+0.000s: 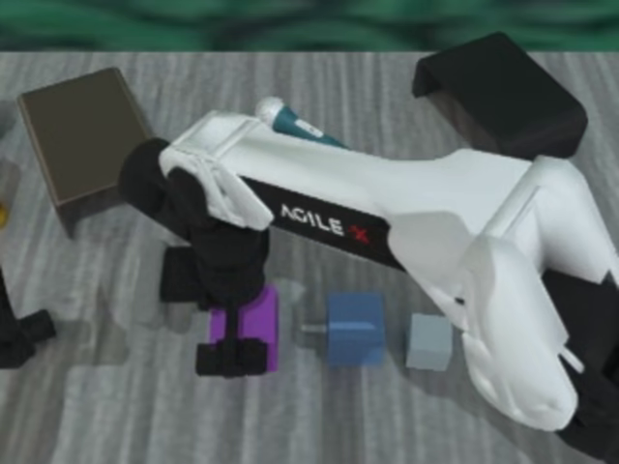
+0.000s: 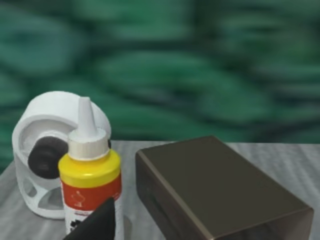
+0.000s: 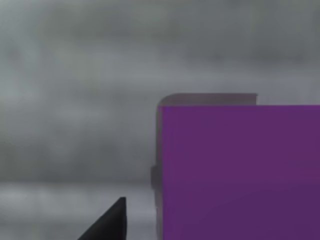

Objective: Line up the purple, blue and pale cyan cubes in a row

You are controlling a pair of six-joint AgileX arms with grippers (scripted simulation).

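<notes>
Right tool [image 1: 235, 333] at purple cube [image 1: 253, 324], grip state unclear.
Blue cube [image 1: 355, 329], then pale cyan cube [image 1: 428, 341], rightward in row.

purple cube [image 1: 259, 324]: we see it leftmost on the bench, partly hidden | blue cube [image 1: 355, 329]: middle, flat, apart from both | pale cyan cube [image 1: 428, 341]: smaller, rightmost, near blue

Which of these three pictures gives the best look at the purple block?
The right wrist view: the purple cube fills much of the picture, close up and with nothing in front of it. In the top view, the right gripper covers part of the cube. The left wrist view does not show it at all.
</notes>
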